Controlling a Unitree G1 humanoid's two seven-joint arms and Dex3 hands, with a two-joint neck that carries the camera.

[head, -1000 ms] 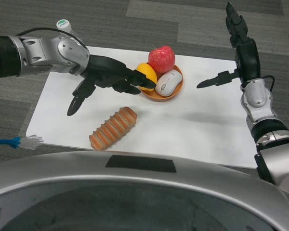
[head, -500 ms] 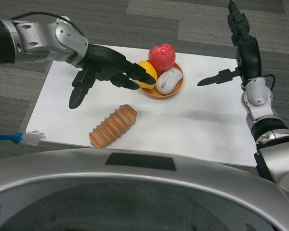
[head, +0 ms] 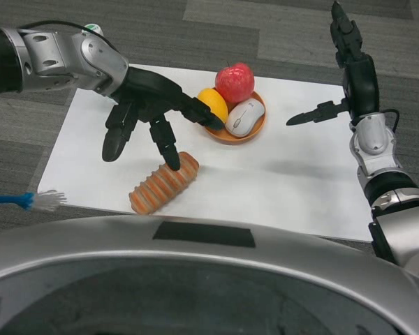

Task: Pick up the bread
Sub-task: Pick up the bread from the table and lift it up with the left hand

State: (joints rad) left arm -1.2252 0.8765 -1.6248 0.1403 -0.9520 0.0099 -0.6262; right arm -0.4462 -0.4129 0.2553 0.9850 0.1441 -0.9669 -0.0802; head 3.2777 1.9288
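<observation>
The white rectangular tabletop (head: 279, 188) lies over a grey carpeted floor (head: 216, 28) laid in tiles of differing shade. Over the tabletop's left half reaches the silver left forearm (head: 49, 56), ending in the black left robot hand (head: 150, 105), which holds nothing: its fingers are spread wide and point down and forward, one fingertip (head: 173, 164) reaching just to the far end of the bread, though contact cannot be told. At the right edge the silver right forearm (head: 377, 160) stands nearly upright, and the black right robot hand (head: 353, 70) is raised above the tabletop's far right corner, empty, with fingers apart, one pointing up and another pointing left.

The ridged, orange-brown loaf of bread (head: 164, 184) lies on the tabletop near its front edge, left of centre, set diagonally with its far end toward the right, directly beneath the left robot hand. Beyond it, near the far edge, sits a shallow orange bowl (head: 255, 132) holding a red apple (head: 234, 82) at the back, a yellow-orange round fruit (head: 213, 105) at the left and a white computer mouse (head: 244, 116) at the right. Off the tabletop's left front corner, a blue-handled brush with white bristles (head: 28, 201) lies over the floor
</observation>
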